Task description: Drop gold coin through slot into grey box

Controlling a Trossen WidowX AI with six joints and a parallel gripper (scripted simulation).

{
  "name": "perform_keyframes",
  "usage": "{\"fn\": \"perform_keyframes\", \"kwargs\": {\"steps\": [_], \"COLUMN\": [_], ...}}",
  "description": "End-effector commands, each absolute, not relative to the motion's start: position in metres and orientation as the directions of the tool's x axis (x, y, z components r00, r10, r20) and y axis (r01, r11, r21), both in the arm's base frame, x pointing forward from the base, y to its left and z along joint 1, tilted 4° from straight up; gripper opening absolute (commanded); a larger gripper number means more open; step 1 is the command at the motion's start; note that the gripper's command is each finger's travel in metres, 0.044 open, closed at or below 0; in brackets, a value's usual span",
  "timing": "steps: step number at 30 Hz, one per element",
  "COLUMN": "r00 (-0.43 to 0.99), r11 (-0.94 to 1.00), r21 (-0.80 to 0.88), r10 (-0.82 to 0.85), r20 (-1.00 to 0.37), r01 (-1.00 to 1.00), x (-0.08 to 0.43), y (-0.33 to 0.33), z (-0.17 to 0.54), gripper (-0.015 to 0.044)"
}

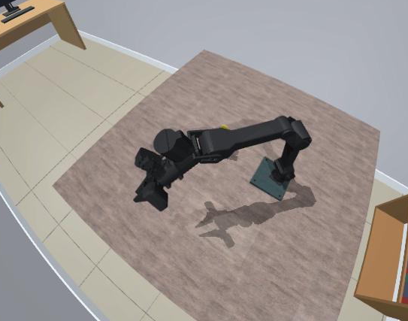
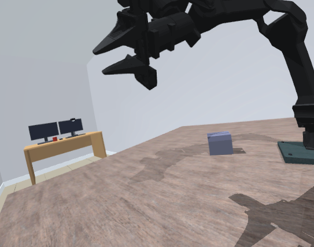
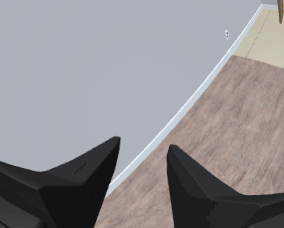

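The gold coin [image 1: 224, 127] shows as a small yellow sliver above the arm's edge in the top view. Its green holder is hidden there behind the arm. The closed box [image 2: 220, 146] stands on the table in the exterior view, looking blue-grey; in the top view the arm hides it. The slot cannot be made out clearly. My gripper [image 2: 99, 62] [image 3: 143, 147] is partly open, with nothing between its fingers. It is high above the table, well away from coin and box, with its fingers pointing outward rather than down.
The arm [image 1: 260, 132] [image 2: 243, 7] stretches from its dark-green base plate [image 1: 264, 181] [image 2: 295, 156] over the box and coin area. The wooden table top [image 1: 282, 260] [image 2: 107, 209] carries the arm's shadows. A desk [image 1: 72, 27] and a bookshelf [image 1: 380, 245] stand beyond the table.
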State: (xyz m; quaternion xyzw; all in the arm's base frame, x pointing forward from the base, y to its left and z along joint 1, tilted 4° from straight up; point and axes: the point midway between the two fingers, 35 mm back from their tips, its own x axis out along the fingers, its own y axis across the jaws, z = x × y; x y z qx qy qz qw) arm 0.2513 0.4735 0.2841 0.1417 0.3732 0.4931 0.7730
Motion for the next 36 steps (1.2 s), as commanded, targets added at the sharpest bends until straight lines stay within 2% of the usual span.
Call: {"fn": "perform_keyframes", "kwargs": {"steps": [1, 9, 16, 22, 29, 31, 36], "r00": [0.318, 0.419, 0.385, 0.264, 0.042, -0.004, -0.009], "r11": [0.593, 0.813, 0.919, 0.957, 0.971, 0.972, 0.973], "r21": [0.511, 0.315, 0.144, 0.028, -0.042, -0.044, -0.045], "r10": [0.788, 0.537, 0.291, 0.107, -0.033, -0.046, -0.048], "r20": [-0.527, -0.732, -0.876, -0.958, -0.999, -0.999, -0.999], "r01": [-0.622, -0.49, -0.368, -0.288, -0.235, -0.229, -0.228], "x": [0.295, 0.372, 0.403, 0.399, 0.354, 0.342, 0.351], "y": [0.435, 0.325, 0.211, 0.112, 0.005, -0.011, -0.014], "z": [0.263, 0.211, 0.173, 0.15, 0.134, 0.132, 0.132], "gripper": [0.0161, 0.0161, 0.0161, 0.0161, 0.0161, 0.0161, 0.0161]}}
